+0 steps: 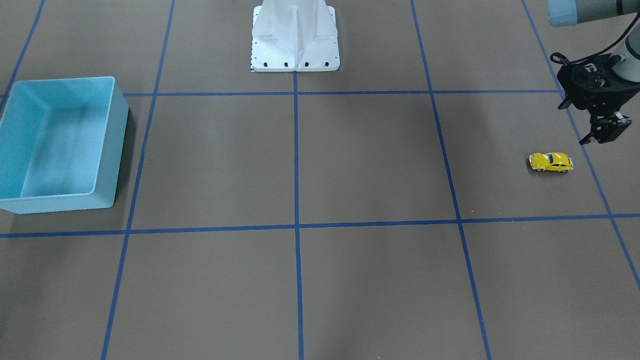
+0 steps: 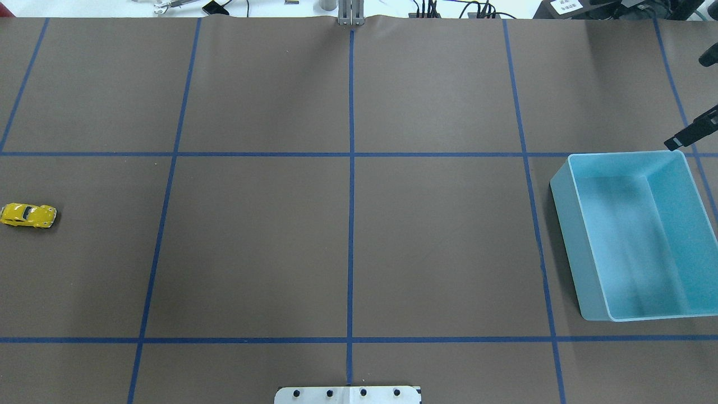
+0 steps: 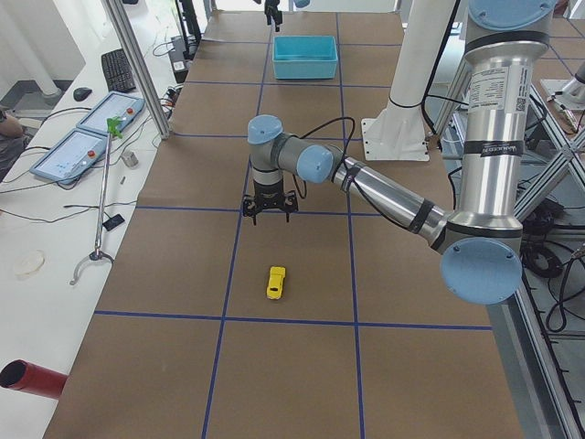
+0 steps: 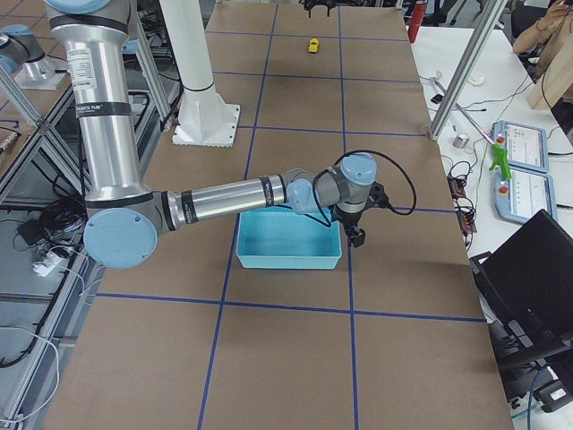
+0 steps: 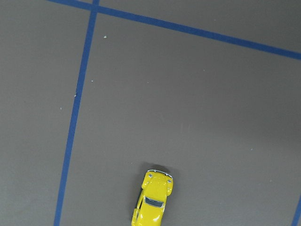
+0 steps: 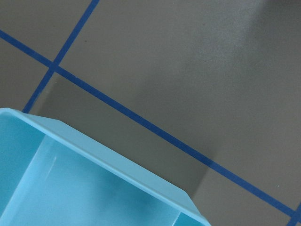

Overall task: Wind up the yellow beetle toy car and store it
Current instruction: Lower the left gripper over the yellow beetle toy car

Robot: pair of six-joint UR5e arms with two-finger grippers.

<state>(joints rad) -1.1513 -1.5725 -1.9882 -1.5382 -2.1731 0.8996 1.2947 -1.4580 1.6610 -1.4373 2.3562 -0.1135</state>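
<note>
Tabletop (image 1: 350, 165), yellow car (image 1: 550, 162) near left jaws

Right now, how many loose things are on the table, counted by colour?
Yellow: 1, the car
Light blue: 1, the bin
Total: 2

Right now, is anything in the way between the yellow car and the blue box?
No. Only the table and flat blue tape lines lie between the yellow car and the blue bin; nothing visible blocks the way.
</note>
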